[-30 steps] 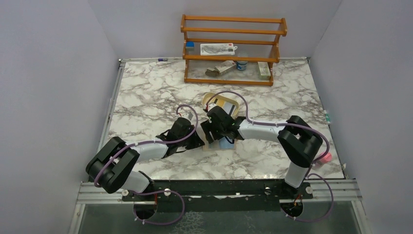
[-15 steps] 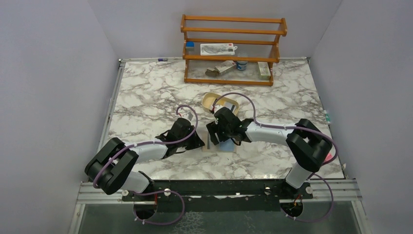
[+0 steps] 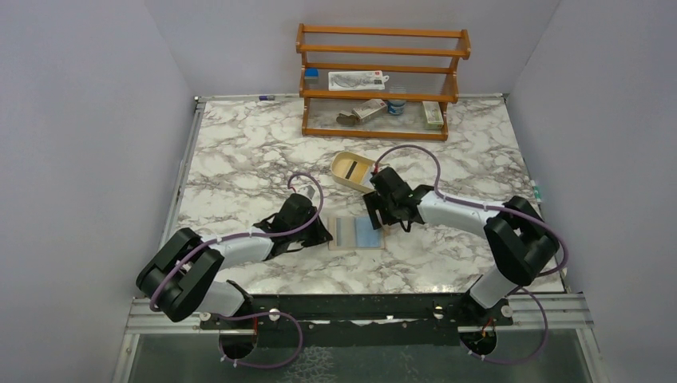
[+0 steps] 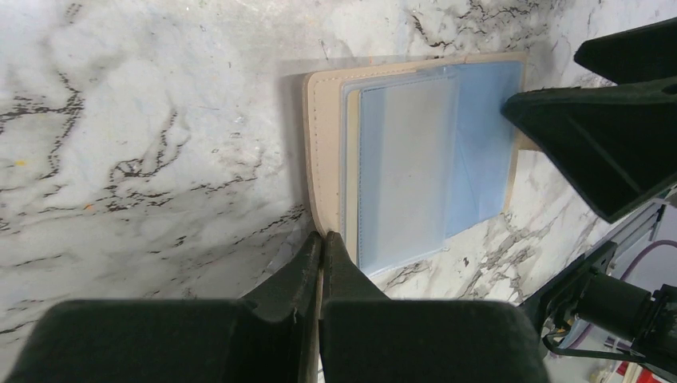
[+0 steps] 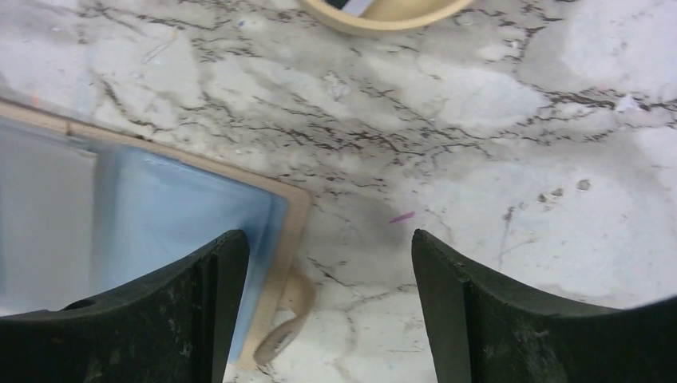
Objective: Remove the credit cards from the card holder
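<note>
Top external view shows two arms reaching in from the near edge of one marble table (image 3: 239,152). The left arm lies low, and the left gripper (image 3: 323,233) sits at the left edge of the card holder (image 3: 357,234). There is one card holder. It lies opened flat on the table between the two grippers, inner side up, with a grey panel on the left and a light blue panel on the right inside a tan border.

In the left wrist view, the left gripper (image 4: 322,237) has its two fingers pressed together, their tips against the tan edge of the card holder (image 4: 415,159). Whether they pinch the leather cannot be told.

Just behind the holder stands one oval tan tray (image 3: 339,163). In it the credit cards (image 3: 352,169) show as a yellow patch with one short dark band, and their number cannot be counted.

The right gripper (image 3: 378,215) hangs at the holder's far right corner. In the right wrist view, the right gripper (image 5: 327,239) has its two fingers wide apart with the card holder's tan right edge and marble between them. The card holder (image 5: 160,215) lies at the left there, and the tray (image 5: 383,17) is at the top.

One wooden rack (image 3: 382,32) stands at the back of the table, carrying several small items.
</note>
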